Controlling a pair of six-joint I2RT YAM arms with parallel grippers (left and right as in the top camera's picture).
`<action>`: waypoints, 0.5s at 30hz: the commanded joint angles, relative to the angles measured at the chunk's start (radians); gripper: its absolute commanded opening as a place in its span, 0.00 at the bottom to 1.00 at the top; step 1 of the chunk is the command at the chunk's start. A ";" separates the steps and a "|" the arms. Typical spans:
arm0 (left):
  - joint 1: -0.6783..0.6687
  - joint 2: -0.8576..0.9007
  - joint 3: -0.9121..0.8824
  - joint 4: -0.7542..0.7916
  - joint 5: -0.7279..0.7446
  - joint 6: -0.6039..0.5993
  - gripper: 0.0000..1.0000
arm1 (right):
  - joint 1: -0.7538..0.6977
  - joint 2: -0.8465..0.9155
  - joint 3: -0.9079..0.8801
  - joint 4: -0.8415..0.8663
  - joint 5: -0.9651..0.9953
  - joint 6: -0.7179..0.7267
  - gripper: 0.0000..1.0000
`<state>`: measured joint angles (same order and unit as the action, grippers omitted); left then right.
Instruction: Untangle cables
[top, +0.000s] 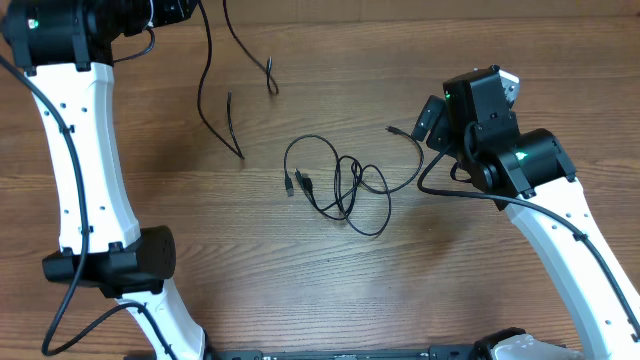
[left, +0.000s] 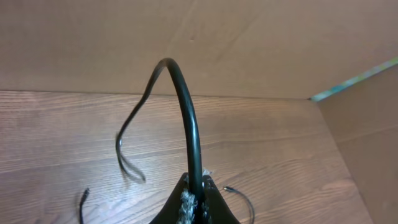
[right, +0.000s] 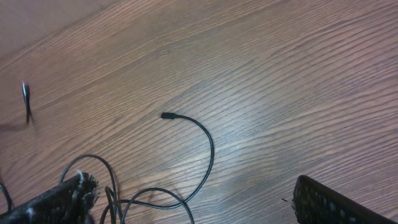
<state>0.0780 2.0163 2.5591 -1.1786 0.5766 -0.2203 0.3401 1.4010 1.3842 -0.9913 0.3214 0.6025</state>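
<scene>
A loose tangle of thin black cables (top: 345, 188) lies mid-table, with plug ends at its left (top: 292, 183) and a free end curving up to the right (top: 392, 130). My left gripper (left: 196, 190) is shut on a separate black cable (left: 186, 106), which arches up out of the jaws and hangs down to the left. In the overhead view that cable (top: 205, 90) trails from the top edge down onto the table. To the right of the tangle my right gripper (top: 435, 115) stands open and holds nothing. The curved cable end (right: 208, 146) with its plug (right: 166, 116) lies ahead of its fingers (right: 68, 199).
A short looped strand (top: 270, 78) hangs at the top centre. Cardboard walls (left: 249, 37) close off the far side and the right of the wooden table (top: 480, 290). Thick black wires run along both white arms (top: 85, 170).
</scene>
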 joint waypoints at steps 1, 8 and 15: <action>0.018 0.057 0.011 0.056 0.019 0.048 0.04 | -0.005 0.003 -0.004 0.001 0.014 0.000 1.00; 0.173 0.148 0.011 0.174 -0.120 -0.059 0.04 | -0.005 0.003 -0.004 0.001 0.014 0.000 1.00; 0.299 0.202 0.010 0.408 -0.149 -0.045 0.04 | -0.005 0.003 -0.004 0.001 0.014 0.000 1.00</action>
<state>0.3500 2.2059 2.5591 -0.8288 0.4614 -0.2565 0.3401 1.4010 1.3842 -0.9920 0.3214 0.6025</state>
